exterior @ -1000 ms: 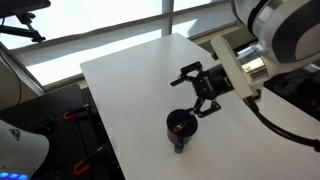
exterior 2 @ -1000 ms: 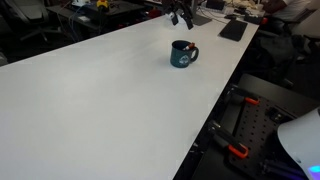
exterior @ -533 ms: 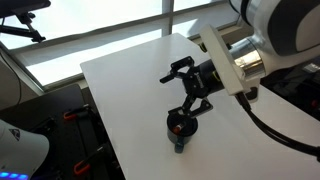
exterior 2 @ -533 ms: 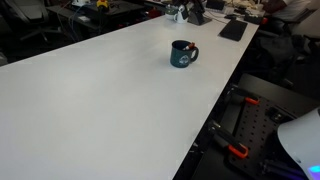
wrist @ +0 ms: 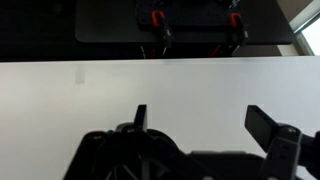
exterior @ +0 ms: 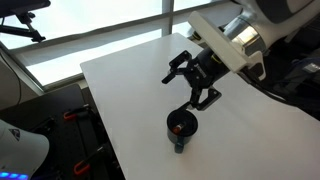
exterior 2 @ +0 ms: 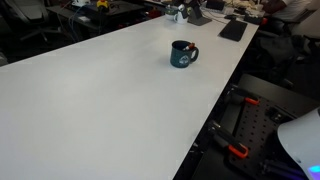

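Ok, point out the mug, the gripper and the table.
mug (exterior 2: 182, 55): in an exterior view, its outer wall.
gripper (exterior: 180, 92): in an exterior view, midway between open fingertips.
table (exterior: 120, 90): in an exterior view, bare white top.

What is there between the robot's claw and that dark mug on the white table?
Nothing but bare white table. The open gripper hangs apart from the mug, and an exterior view shows that stretch plainly.

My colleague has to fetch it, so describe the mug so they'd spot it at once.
Find the large white table. Toward one edge, near the open gripper, stands the mug. It is dark teal with a side handle and something reddish inside, unlike the black gripper close by.
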### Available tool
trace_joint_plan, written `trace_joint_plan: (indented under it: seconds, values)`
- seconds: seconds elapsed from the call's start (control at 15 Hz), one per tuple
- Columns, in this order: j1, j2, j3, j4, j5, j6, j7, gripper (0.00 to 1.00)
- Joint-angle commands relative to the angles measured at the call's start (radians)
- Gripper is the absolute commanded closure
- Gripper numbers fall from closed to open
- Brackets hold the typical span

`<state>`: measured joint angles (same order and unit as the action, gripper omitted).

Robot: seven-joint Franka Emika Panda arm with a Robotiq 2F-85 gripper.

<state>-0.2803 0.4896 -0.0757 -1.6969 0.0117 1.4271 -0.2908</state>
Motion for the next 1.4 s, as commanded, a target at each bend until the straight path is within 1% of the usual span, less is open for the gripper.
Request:
trace_joint_plan:
  seconds: [0.0, 0.13, 0.2, 0.27, 0.4, 0.73, 1.0, 1.33]
  values:
    - [0.063, -0.116, -0.003, -0.215, -0.102, 0.206, -0.013, 0.0]
    - [0.079, -0.098, -0.002, -0.273, -0.135, 0.292, -0.017, 0.0]
    - [0.08, -0.069, 0.001, -0.284, -0.144, 0.306, -0.042, 0.0]
    - [0.078, -0.063, -0.004, -0.218, -0.114, 0.251, -0.011, 0.0]
    - [0.082, -0.046, -0.002, -0.259, -0.124, 0.289, -0.023, 0.0]
    - [0.081, -0.04, -0.002, -0.262, -0.125, 0.292, -0.024, 0.0]
    - [0.05, 0.01, -0.013, -0.201, -0.115, 0.263, -0.061, 0.0]
    - [-0.013, 0.087, -0.033, -0.083, -0.122, 0.252, -0.147, 0.0]
